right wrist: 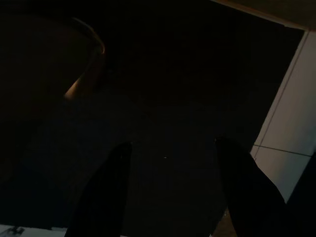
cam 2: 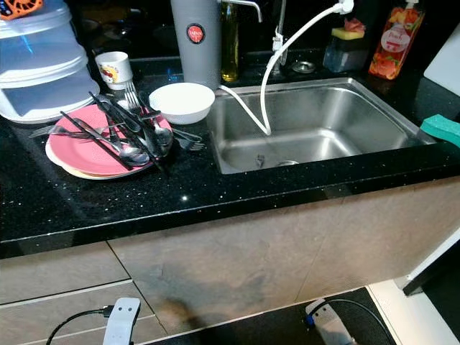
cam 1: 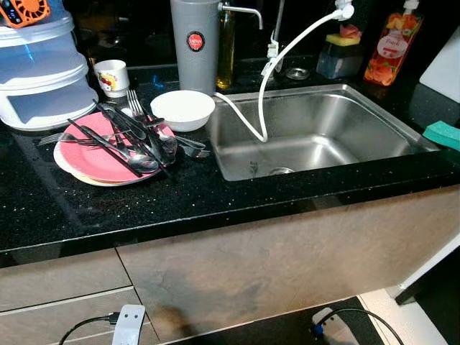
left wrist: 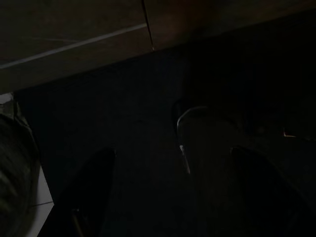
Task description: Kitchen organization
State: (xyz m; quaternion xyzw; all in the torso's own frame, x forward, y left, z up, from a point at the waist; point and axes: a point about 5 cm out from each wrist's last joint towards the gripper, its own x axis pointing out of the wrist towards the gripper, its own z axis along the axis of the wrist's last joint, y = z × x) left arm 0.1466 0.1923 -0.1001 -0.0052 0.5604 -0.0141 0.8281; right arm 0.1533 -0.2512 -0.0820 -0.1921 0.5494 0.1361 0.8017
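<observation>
A pink plate (cam 1: 93, 159) on a cream plate lies on the black counter (cam 1: 215, 205), left of the steel sink (cam 1: 309, 133). Several dark forks, spoons and knives (cam 1: 133, 136) are piled across it. A white bowl (cam 1: 182, 109) stands beside the sink's left rim, and a small printed cup (cam 1: 112, 77) stands behind the plates. Both arms hang low in front of the cabinet. In the dark left wrist view my left gripper (left wrist: 173, 197) is open over the dim floor. My right gripper (right wrist: 173, 192) is open too, with nothing between its fingers.
A stacked clear food container (cam 1: 39, 68) is at the back left. A grey jug (cam 1: 195, 43), an oil bottle (cam 1: 226, 47), a white hose (cam 1: 287, 54), a soap bottle (cam 1: 392, 47) and a sponge holder (cam 1: 339, 54) line the back. A green sponge (cam 1: 442, 134) lies right of the sink.
</observation>
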